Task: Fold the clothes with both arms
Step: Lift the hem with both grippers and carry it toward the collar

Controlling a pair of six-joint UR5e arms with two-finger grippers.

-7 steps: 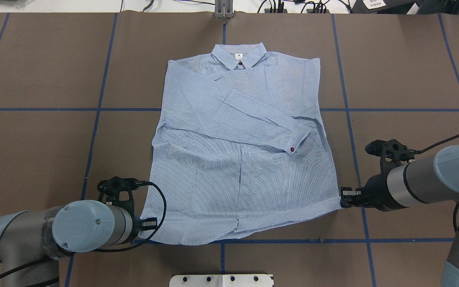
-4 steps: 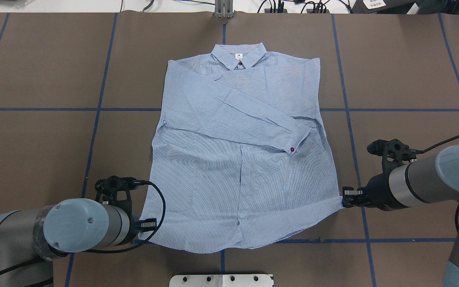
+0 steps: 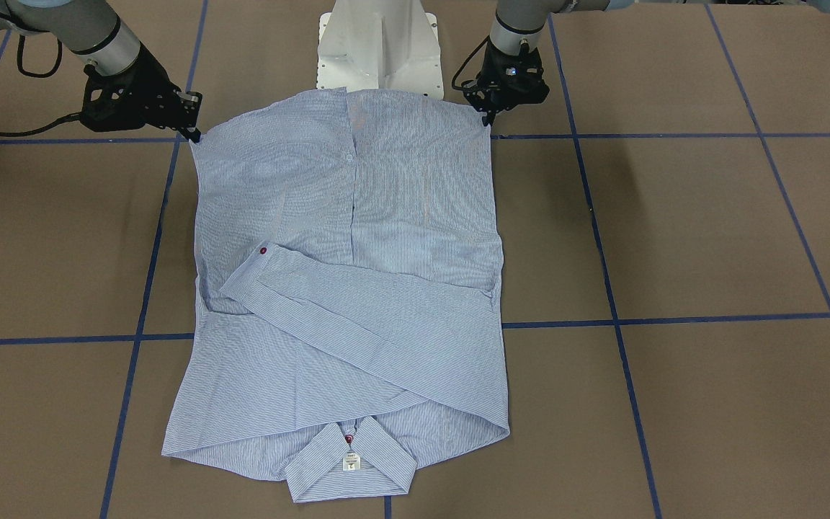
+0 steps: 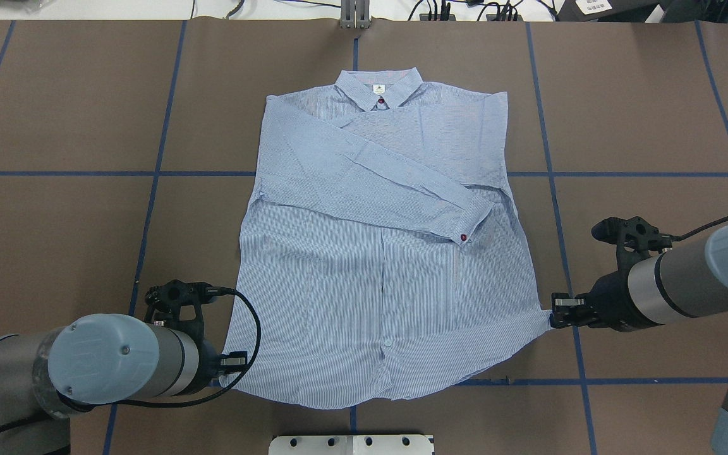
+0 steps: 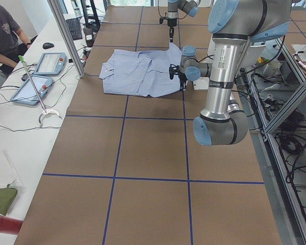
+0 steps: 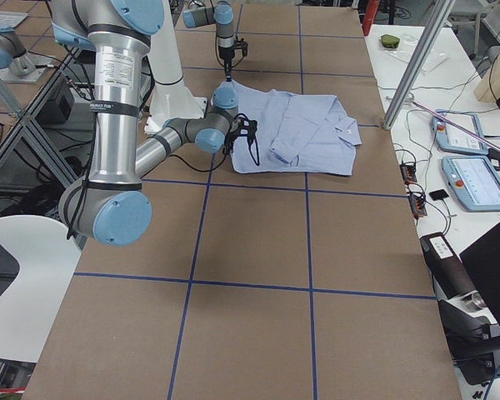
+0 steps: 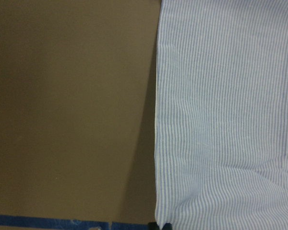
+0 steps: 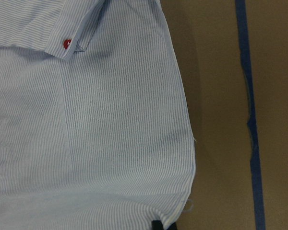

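Observation:
The light blue striped shirt (image 4: pixel 376 265) lies front up on the brown table, collar (image 4: pixel 378 87) at the far side, one sleeve folded across the chest with its red cuff button (image 4: pixel 463 237). My left gripper (image 4: pixel 232 361) is shut on the near left hem corner. My right gripper (image 4: pixel 557 309) is shut on the near right hem corner. In the front-facing view the left gripper (image 3: pixel 483 108) and right gripper (image 3: pixel 192 124) hold the hem stretched between them. The wrist views show striped cloth (image 7: pixel 221 120) and the side seam (image 8: pixel 182 120) over the brown table.
The white pedestal base (image 4: pixel 351 444) stands just behind the hem. Blue tape lines (image 4: pixel 149 174) grid the brown table. Cables and a metal bracket (image 4: pixel 354 16) line the far edge. A side table with tablets (image 5: pixel 46 64) and a seated person (image 5: pixel 5 30) lies beyond.
Both grippers have lifted the hem slightly. The lower edge is now a little higher. The collar and folded sleeve stay where they were.

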